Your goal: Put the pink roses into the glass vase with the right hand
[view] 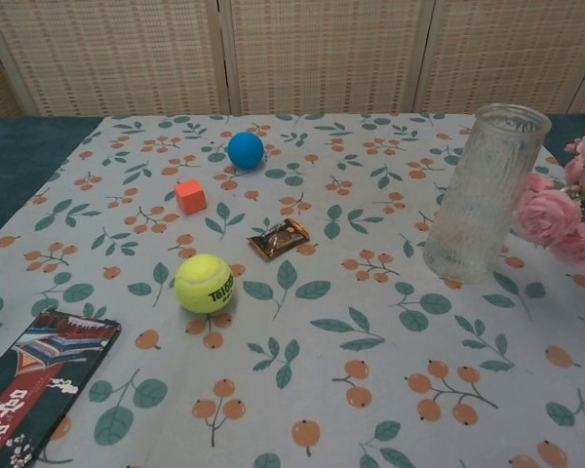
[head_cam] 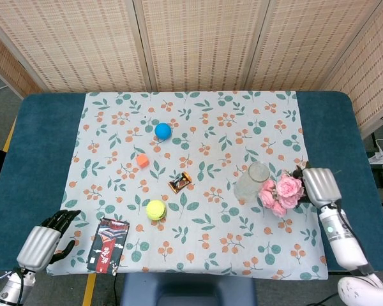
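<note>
You're gripping the pink roses [head_cam: 279,192] in your right hand [head_cam: 320,185], fingers wrapped round the stems, blooms hanging just beside the glass vase [head_cam: 251,182] — grab's done, but you're not over the mouth yet.

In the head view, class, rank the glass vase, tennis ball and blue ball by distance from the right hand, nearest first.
From the right hand:
1. Glass vase, just left of it.
2. Tennis ball, front centre.
3. Blue ball, far back left.
</note>
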Controlling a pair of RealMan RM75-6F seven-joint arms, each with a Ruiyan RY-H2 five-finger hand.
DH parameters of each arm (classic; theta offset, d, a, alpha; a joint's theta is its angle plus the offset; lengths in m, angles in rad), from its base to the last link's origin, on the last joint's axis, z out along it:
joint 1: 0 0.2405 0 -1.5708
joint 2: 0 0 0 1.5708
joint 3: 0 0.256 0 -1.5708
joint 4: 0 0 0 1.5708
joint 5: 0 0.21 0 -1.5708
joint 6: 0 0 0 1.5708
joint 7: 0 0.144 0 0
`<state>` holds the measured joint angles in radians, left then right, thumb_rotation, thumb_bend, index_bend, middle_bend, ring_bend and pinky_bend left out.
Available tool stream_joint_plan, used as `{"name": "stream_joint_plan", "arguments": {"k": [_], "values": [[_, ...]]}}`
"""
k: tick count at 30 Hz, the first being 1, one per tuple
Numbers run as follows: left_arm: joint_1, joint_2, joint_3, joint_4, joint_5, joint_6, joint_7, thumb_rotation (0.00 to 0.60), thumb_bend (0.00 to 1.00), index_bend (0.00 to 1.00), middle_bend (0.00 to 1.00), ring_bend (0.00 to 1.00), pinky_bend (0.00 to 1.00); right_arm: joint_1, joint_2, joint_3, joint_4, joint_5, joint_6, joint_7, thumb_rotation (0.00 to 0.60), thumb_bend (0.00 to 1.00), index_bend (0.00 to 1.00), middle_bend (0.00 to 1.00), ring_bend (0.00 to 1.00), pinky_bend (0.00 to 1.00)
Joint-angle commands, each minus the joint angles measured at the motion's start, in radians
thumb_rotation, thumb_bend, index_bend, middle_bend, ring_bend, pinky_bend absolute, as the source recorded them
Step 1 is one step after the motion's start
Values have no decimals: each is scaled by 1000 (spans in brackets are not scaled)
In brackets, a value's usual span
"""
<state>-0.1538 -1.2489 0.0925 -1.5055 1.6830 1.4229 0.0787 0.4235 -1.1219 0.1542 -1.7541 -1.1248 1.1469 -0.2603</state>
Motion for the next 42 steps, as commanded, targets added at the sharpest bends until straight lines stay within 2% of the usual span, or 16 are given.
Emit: {"name": "stream_joint_plan", "arguments": {"k": [1,4,8,13,18,20,26,31,42], "values": [[0,0,1,-1,1,0,1,600,380,111,178,155,365,-71,195,15,-220,-59,57,122,600,67,844,946,952,1000],[-1,-1,2,-2,5,0,5,600,380,111,178,156,365,-95,313,21,-313,-84,28,250,600,67,844,946,952,1000],[0,-1,1,-2,5,1,4,600,378,111,178,155,365,-123,413,29,-353,-150,21,407,600,67,844,946,952,1000],[-1,-3,1,0,3,-3,4,600,380,111,178,156,365,-133,406,50,-333,-243,49,621,600,67,846,946,952,1000],[-1,-3,1,0,3,-2,3,600,380,111,178,155,365,-108,392,67,-312,-385,44,948,600,67,847,946,953,1000],[-1,-2,1,1,0,-3,2,600,380,111,178,155,365,-104,392,66,-301,-431,58,1021,600,67,847,946,953,1000],[-1,-2,0,2,1,-2,-1,600,380,111,178,156,365,-108,371,52,-289,-552,147,1112,600,67,850,946,953,1000],[-1,-3,1,1,4,-2,2,600,380,111,178,156,365,-100,352,43,-270,-580,171,1144,600,67,851,946,952,1000],[-3,-5,3,3,-1,-12,7,600,380,111,177,155,365,-31,264,59,-135,-477,135,1327,600,67,852,946,952,1000]]}}
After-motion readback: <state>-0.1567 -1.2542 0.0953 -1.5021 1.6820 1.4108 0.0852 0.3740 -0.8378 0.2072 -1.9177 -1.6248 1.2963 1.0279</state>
